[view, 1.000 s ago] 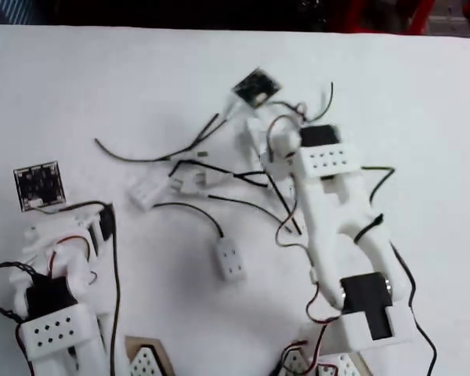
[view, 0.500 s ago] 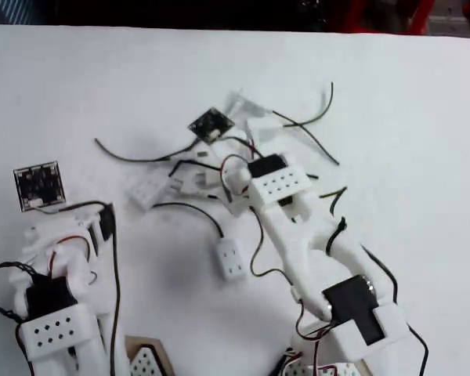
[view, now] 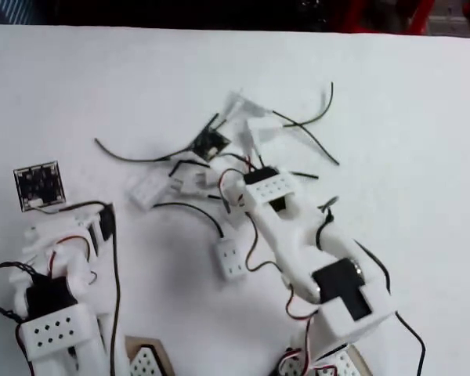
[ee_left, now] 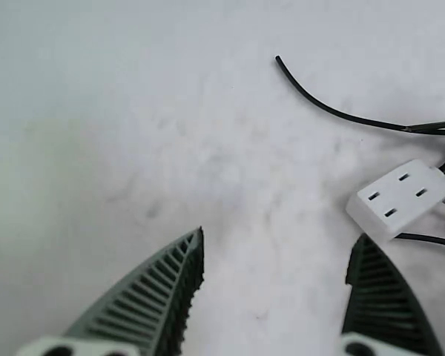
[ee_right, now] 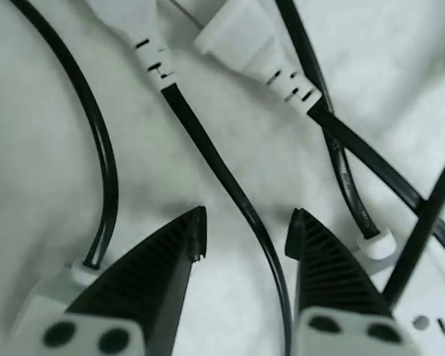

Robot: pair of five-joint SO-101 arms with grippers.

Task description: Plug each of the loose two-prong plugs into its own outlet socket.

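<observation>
open right tool (ee_right: 245, 226) straddles a black cord (ee_right: 226, 182); its white plug (ee_right: 130, 18) lies just ahead, pointing lengthwise away.

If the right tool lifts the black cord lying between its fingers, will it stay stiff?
Probably not: the cord already lies curved, so it should sag. Its white plug looks small and light, likely dragging along.

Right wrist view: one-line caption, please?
Open right gripper poised over a black cord, two white plugs lying beyond it.
</observation>
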